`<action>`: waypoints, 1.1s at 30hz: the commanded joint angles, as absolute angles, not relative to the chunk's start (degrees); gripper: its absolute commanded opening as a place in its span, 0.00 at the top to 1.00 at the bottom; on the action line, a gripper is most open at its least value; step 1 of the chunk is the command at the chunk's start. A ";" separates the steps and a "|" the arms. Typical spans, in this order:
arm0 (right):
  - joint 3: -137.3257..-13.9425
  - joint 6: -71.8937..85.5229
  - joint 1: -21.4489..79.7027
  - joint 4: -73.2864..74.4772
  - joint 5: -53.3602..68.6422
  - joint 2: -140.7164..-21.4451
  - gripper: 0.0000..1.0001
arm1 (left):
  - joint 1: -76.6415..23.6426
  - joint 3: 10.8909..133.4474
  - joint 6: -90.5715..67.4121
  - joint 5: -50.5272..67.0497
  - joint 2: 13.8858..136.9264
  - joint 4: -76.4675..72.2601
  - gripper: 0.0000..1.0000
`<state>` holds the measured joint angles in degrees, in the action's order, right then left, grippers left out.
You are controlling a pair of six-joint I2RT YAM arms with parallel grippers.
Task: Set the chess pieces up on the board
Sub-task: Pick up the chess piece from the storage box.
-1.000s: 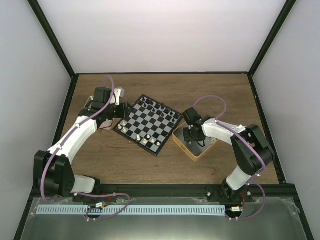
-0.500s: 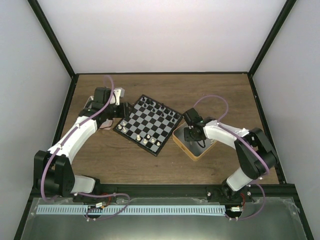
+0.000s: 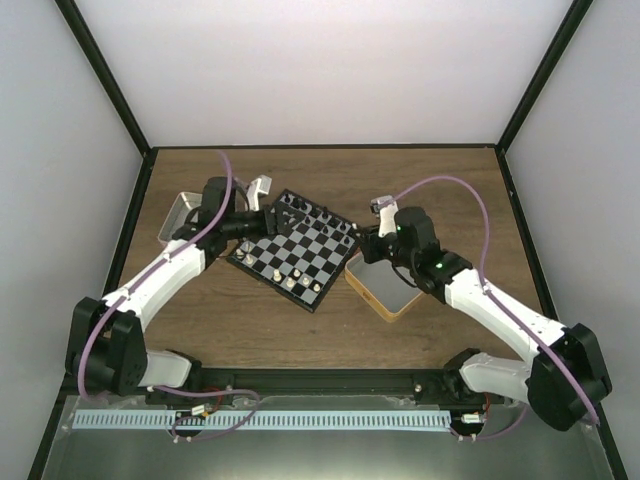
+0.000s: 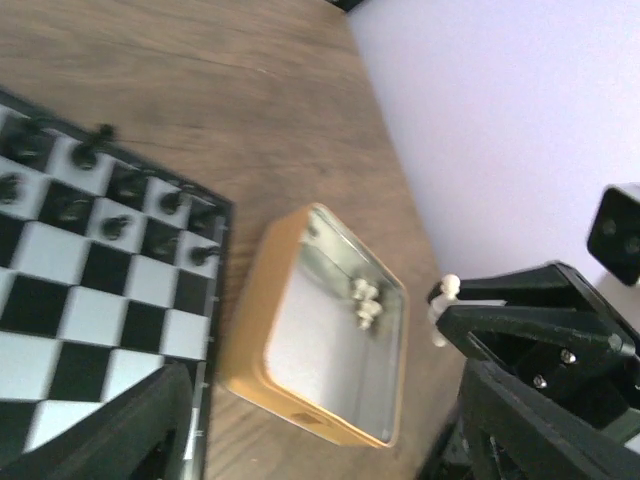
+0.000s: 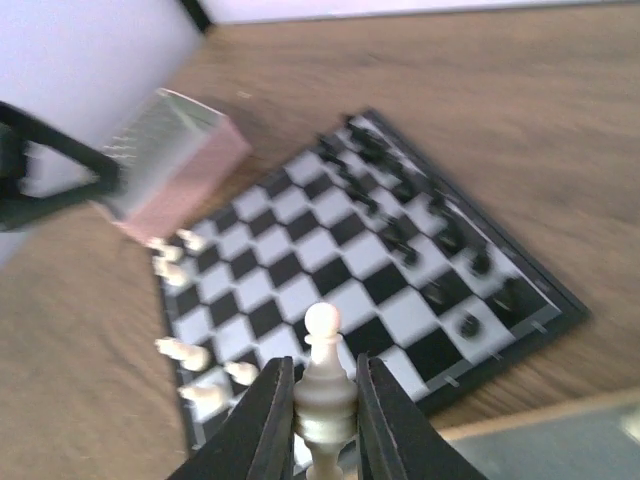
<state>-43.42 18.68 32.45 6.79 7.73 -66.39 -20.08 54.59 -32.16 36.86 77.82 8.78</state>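
The board lies turned like a diamond at mid-table. Black figures line its far-right edge, and a few cream-white chess pieces stand along its near-left edge. My right gripper hovers between the board's right corner and the gold tin. It is shut on one white piece, held upright between its fingers. A few more white pieces lie in the tin. My left gripper hangs over the board near its far corner. Its jaws stand wide apart with nothing between them.
A silver square tray sits left of the board, under the left arm. In the left wrist view, the right gripper with its piece shows beyond the tin. Dark frame rails edge the wooden table.
My right gripper has risen out of the gold tin with a white piece and swung toward the board's right corner. My left gripper has moved from the board's far-left edge further over the board.
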 commanded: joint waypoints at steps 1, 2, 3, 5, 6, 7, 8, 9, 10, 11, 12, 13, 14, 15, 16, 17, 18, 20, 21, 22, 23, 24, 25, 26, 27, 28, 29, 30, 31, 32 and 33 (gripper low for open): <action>-44.23 14.85 33.88 -4.64 21.84 -66.11 0.88 | -22.27 52.40 -43.33 44.92 76.56 -4.66 0.22; -44.39 14.18 34.11 -5.92 24.15 -66.62 0.88 | -22.57 51.81 -44.87 45.87 76.41 -6.97 0.20; -44.52 13.46 34.55 -7.38 26.09 -67.09 0.88 | -22.78 51.27 -46.33 46.70 76.41 -8.68 0.19; -44.91 12.19 35.45 -9.68 29.35 -68.03 0.88 | -23.14 50.91 -47.84 47.84 76.52 -9.95 0.17; -45.34 11.65 35.97 -10.50 30.53 -68.60 0.88 | -23.34 50.97 -48.32 48.22 76.79 -9.82 0.17; -45.99 11.19 36.33 -10.84 31.15 -69.31 0.88 | -23.57 50.91 -48.85 48.75 77.08 -9.69 0.17; -46.66 10.79 36.72 -10.96 31.67 -69.99 0.88 | -23.78 50.90 -49.32 49.51 77.41 -9.63 0.18; -47.38 10.23 37.09 -10.94 32.20 -70.67 0.88 | -23.93 50.87 -49.68 50.05 77.67 -9.52 0.18; -48.10 9.78 37.46 -10.69 32.40 -71.43 0.88 | -24.12 50.90 -50.20 50.53 77.99 -9.42 0.21; -48.64 9.50 37.78 -10.56 32.42 -72.10 0.88 | -24.19 50.90 -50.48 51.02 78.18 -9.48 0.24; -49.05 9.18 37.93 -10.59 32.51 -72.66 0.88 | -24.31 50.97 -50.51 51.47 78.20 -9.43 0.28; -49.59 9.12 38.03 -10.39 32.47 -73.30 0.88 | -24.30 50.98 -50.39 51.62 78.13 -9.29 0.33; -49.98 9.06 38.11 -10.23 32.44 -73.73 0.88 | -24.41 50.95 -50.00 51.67 78.07 -9.07 0.37; -50.27 9.01 38.10 -10.14 32.33 -74.12 0.88 | -24.42 51.09 -49.42 51.73 77.99 -8.36 0.41; -50.45 8.97 38.18 -10.11 32.27 -74.47 0.88 | -24.50 51.24 -48.63 51.63 78.01 -7.34 0.44; -50.65 8.97 38.15 -10.15 32.19 -74.73 0.88 | -24.51 51.43 -47.58 51.34 78.17 -6.04 0.47; -50.89 8.94 38.15 -10.12 32.25 -75.09 0.88 | -24.48 51.59 -46.73 51.11 78.33 -4.86 0.51; -51.31 8.96 38.23 -9.93 32.33 -75.71 0.88 | -24.51 51.55 -45.79 51.09 78.69 -3.40 0.57; -51.51 8.92 38.23 -9.93 32.39 -76.01 0.88 | -24.54 51.52 -45.57 51.20 78.81 -3.23 0.61; -51.70 8.88 38.23 -9.91 32.35 -76.21 0.88 | -24.59 51.46 -45.48 51.38 78.87 -3.04 0.64; -51.90 8.87 38.23 -9.79 32.27 -76.52 0.88 | -24.61 51.40 -45.39 51.50 78.95 -2.98 0.67; -52.02 8.88 38.24 -9.72 32.33 -76.77 0.88 | -24.57 51.39 -45.36 51.53 78.89 -2.98 0.69; -52.11 8.88 38.23 -9.67 32.35 -76.99 0.88 | -24.60 51.40 -45.29 51.54 78.90 -2.97 0.72; -52.26 8.87 38.24 -9.67 32.34 -77.18 0.88 | -24.61 51.41 -45.29 51.56 78.92 -2.99 0.74; -52.31 8.88 38.26 -9.60 32.34 -77.38 0.88 | -24.61 51.42 -45.22 51.63 78.87 -2.94 0.76; -52.49 8.85 38.26 -9.51 32.23 -77.55 0.88 | -24.60 51.55 -45.08 51.70 78.90 -2.47 0.78; -52.61 8.87 38.28 -9.34 32.18 -77.87 0.88 | -24.59 51.59 -44.71 51.61 78.99 -1.73 0.80; -52.91 8.88 38.30 -9.18 32.19 -77.95 0.88 | -24.60 51.47 -44.56 51.49 78.93 -1.37 0.84; -53.00 8.92 38.36 -8.98 32.10 -78.08 0.88 | -24.59 51.14 -44.60 51.45 78.93 -1.31 0.87; -53.07 9.03 38.33 -9.08 32.04 -78.17 0.88 | -24.56 50.93 -44.42 51.38 78.84 -1.20 0.89; -53.06 9.13 38.32 -9.06 31.95 -78.34 0.88 | -24.60 50.89 -44.32 51.31 78.83 -1.08 0.92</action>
<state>-49.78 9.87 37.74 -8.29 31.62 -77.97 -24.32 51.24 -45.58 50.35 78.65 -2.04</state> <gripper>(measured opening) 0.157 0.117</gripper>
